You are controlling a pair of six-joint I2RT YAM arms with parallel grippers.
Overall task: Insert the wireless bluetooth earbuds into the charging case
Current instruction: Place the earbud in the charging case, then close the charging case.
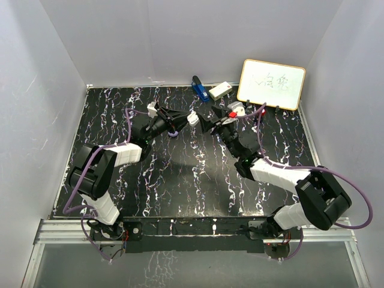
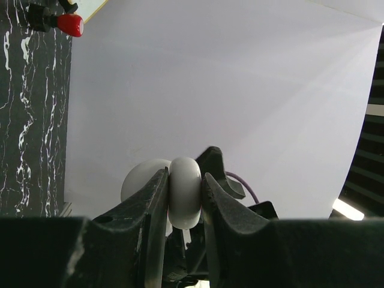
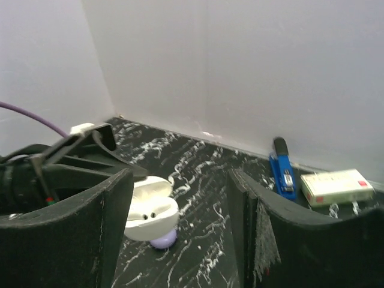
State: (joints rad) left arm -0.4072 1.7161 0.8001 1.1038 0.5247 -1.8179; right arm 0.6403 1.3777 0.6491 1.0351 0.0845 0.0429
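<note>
My left gripper (image 2: pixel 185 180) is shut on a white pebble-like charging case (image 2: pixel 184 192) and holds it above the table near the middle (image 1: pixel 192 117). In the right wrist view the case (image 3: pixel 150 213) is open, lid up, with two small dark holes in its base. A pale purple rounded thing (image 3: pixel 163 239) lies just under it and also shows in the top view (image 1: pixel 173 134); I cannot tell whether it is a bud or a case. My right gripper (image 3: pixel 180 180) is open and empty, facing the case from close by (image 1: pixel 208 123). No earbud shows clearly.
A blue stapler (image 1: pixel 199 88) and a white box (image 1: pixel 220 90) lie at the back wall. A small whiteboard (image 1: pixel 271 84) stands at the back right. A red-capped knob (image 2: pixel 70 24) sits near it. White walls enclose the black marbled table (image 1: pixel 180 180).
</note>
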